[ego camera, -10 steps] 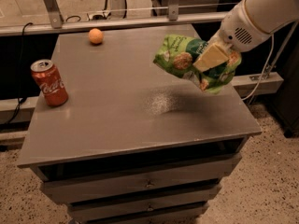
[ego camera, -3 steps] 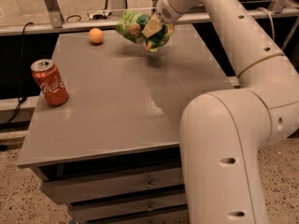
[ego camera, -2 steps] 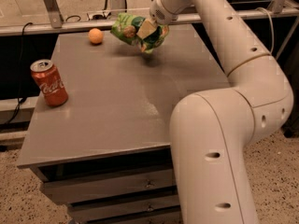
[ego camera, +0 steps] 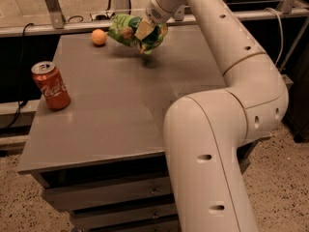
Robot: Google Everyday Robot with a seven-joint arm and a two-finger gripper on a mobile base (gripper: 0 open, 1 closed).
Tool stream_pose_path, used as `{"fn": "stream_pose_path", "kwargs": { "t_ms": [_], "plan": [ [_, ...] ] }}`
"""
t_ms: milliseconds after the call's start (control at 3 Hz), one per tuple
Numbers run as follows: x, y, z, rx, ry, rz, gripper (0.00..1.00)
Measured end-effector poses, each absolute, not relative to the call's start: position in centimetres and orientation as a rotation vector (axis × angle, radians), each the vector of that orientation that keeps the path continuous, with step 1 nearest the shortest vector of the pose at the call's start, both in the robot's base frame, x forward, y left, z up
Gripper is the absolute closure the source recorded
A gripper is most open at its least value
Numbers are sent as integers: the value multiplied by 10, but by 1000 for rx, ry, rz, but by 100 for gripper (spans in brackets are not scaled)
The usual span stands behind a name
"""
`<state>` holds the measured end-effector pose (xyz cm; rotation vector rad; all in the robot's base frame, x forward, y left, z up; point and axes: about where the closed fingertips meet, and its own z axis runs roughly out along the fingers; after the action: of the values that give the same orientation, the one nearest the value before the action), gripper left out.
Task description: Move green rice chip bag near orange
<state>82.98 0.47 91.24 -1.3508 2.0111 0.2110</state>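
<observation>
Green rice chip bag hangs clamped in my gripper; my fingers are pressed together on its right half, and the crinkly foil bunches around them. The bag looks lifted just clear of the surface, with its shadow on the grey tabletop right beneath. My gripper is over the far part of the table, close to the back edge. Just to the left of my gripper, near the bag but apart from it, the orange sits on the tabletop. Well away to the left, and nearer the front edge, a red Coca-Cola can stands upright. My white arm runs from the gripper to the right and down past the table's right side. Drawers sit under the tabletop.
</observation>
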Motion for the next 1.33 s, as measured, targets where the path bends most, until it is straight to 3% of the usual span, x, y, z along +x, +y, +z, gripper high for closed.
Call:
{"fn": "stream_pose_path", "kwargs": {
  "t_ms": [333, 1333],
  "plan": [
    [831, 15, 908, -1372, 2021, 200, 82],
    [835, 31, 895, -1400, 2046, 195, 12]
  ]
}}
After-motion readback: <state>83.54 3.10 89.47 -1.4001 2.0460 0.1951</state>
